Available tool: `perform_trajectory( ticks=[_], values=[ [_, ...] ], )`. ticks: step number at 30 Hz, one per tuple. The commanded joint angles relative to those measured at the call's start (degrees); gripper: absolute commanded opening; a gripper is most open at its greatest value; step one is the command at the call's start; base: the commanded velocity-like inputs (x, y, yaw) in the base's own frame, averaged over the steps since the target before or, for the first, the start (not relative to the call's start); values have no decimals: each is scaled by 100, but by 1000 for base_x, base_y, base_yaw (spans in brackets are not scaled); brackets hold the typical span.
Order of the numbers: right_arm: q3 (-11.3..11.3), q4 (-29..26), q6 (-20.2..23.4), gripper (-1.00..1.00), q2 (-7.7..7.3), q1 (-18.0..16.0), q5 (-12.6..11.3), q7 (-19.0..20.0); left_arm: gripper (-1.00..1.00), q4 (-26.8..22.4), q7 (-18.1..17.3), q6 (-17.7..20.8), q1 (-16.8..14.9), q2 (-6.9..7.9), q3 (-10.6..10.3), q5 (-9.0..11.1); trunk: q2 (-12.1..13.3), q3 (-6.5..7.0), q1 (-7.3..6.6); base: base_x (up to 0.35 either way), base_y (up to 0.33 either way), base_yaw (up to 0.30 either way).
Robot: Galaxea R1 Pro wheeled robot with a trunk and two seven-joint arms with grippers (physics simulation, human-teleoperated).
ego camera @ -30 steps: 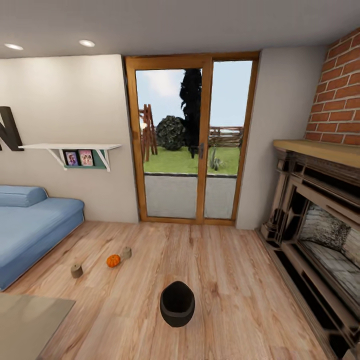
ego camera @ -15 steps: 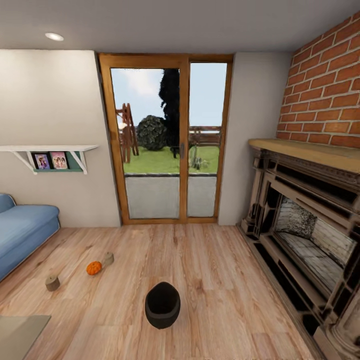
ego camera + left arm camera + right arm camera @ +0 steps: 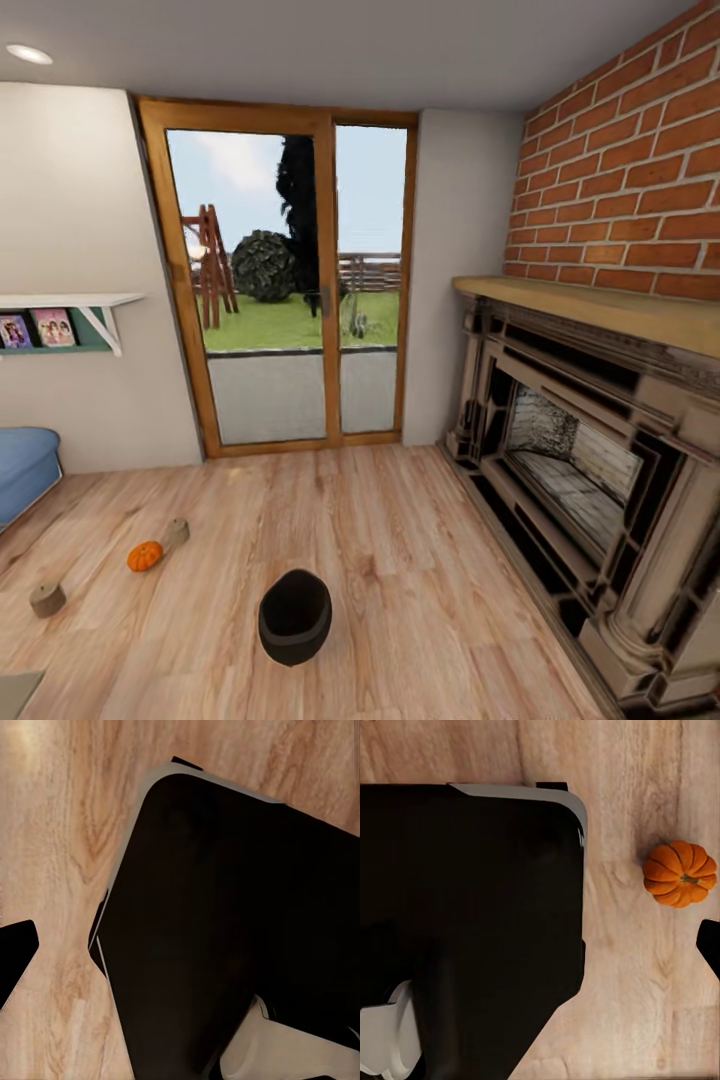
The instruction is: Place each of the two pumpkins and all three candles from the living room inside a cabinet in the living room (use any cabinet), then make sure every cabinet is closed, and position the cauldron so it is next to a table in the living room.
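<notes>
Standing on open floor, cauldron point(image 3: 295, 617), pumpkin point(image 3: 145, 556) apart, fingers' state untellable

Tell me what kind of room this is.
Most likely a living room: a brick-backed fireplace with a wooden mantel, a blue sofa, and a glazed door onto a garden. A pumpkin and a cauldron sit on the wood floor.

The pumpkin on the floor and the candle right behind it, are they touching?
Cannot tell. In the head view the pumpkin and the candle sit so close that no floor shows plainly between them, nor a clear contact.
</notes>
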Motion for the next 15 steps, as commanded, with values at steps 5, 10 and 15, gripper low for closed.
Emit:
perform_trajectory(
  ticks=[5,10,15],
  values=[
    [-2,5,-14,100,0,-5,1,-2,100,-3,-3,-14,1,0,43,-1,-7,-8,2,0,0,-258],
    [-2,5,-14,100,0,-4,1,-2,100,-2,-3,-15,1,0,43,-1,-7,-8,2,0,0,-258],
    [-2,5,-14,100,0,-3,1,-2,100,-4,-3,-11,1,-1,43,-1,-7,-8,2,0,0,-258]
  ],
)
